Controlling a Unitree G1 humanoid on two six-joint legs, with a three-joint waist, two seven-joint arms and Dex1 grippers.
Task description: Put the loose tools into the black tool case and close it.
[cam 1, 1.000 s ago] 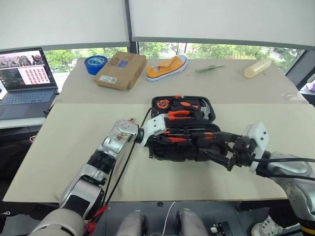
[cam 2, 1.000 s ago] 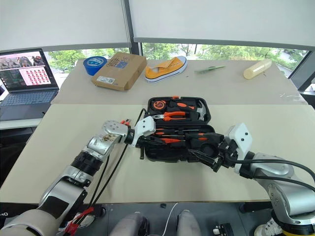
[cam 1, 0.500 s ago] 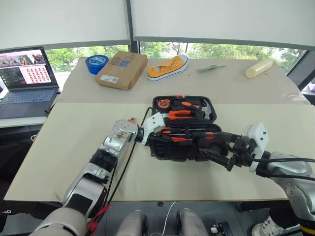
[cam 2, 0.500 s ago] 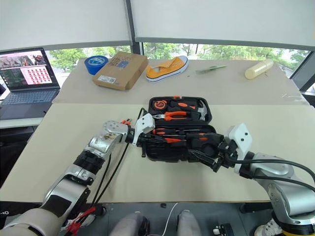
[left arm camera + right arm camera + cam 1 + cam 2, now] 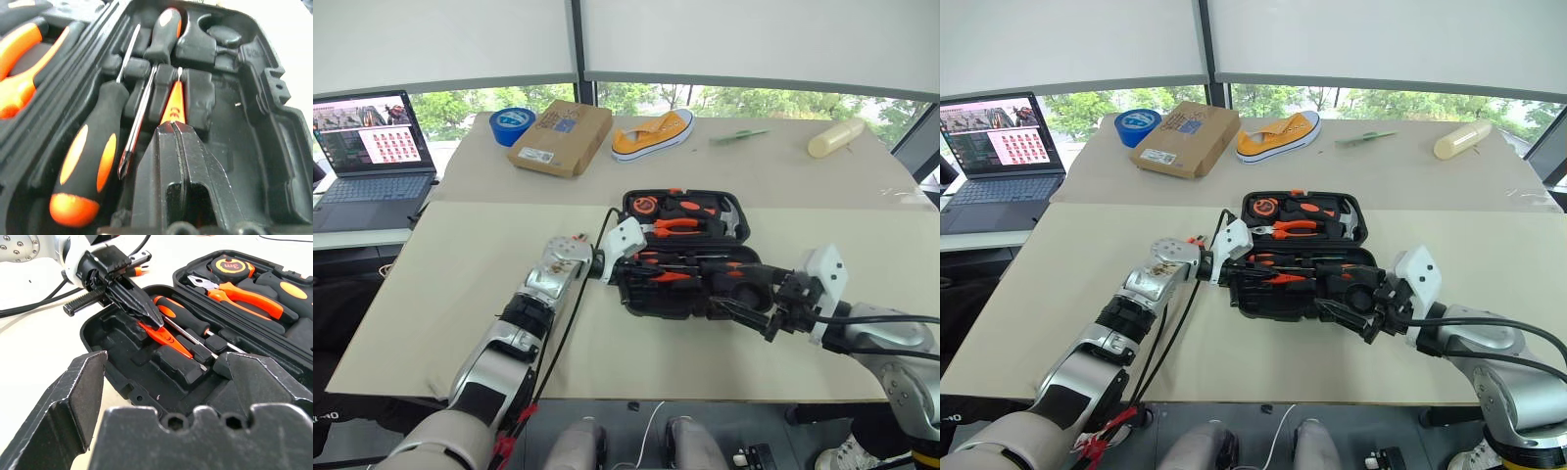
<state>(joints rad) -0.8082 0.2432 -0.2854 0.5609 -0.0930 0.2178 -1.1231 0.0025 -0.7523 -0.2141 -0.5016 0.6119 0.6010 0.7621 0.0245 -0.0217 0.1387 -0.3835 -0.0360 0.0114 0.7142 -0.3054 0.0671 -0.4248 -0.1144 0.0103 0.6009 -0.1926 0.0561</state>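
While right gripper (image 5: 1340, 306) waits wide apart at the near rim of black tool case (image 5: 1304, 257), left gripper (image 5: 146, 319) is pinched shut on slim orange utility knife (image 5: 166, 340), still in its recess. Next, likely: keep hold, draw knife out of case to the left. Case sits mid beige table (image 5: 450, 264); laptop (image 5: 367, 147), cardboard box (image 5: 560, 135), windows behind.

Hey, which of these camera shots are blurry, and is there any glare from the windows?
Left wrist view: soft throughout, the left gripper up close and the black tool case hazy. Right wrist view: its own right gripper blurred, the case sharper. Head views: crisp; bright windows behind, no glare on the table.
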